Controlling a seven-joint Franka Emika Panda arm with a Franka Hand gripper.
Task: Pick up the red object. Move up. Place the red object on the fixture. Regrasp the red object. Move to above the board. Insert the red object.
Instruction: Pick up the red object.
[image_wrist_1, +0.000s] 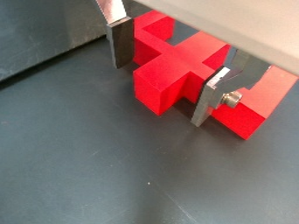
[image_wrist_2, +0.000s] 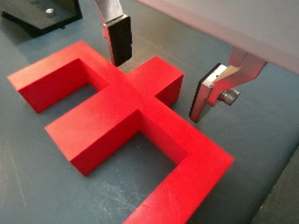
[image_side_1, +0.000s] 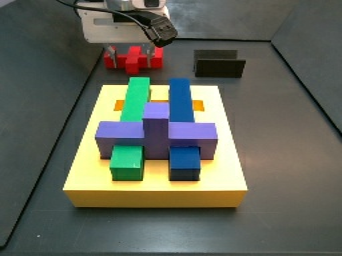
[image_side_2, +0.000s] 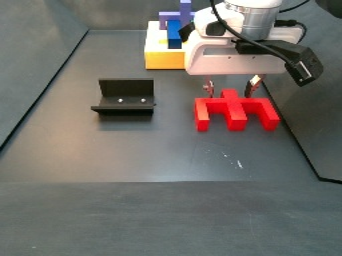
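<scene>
Red object (image_wrist_1: 176, 74) lies flat on the dark floor in both wrist views, the gripper (image_wrist_2: 163, 68) spread open astride its middle prong. Both side views place it beside the fixture (image_side_2: 124, 97).

Gripper (image_wrist_2: 163, 74) astride red object (image_wrist_2: 111, 122) (floor)

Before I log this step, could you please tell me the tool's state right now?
Tool: open, low over the red object, fingers straddling its middle prong without gripping it.
</scene>
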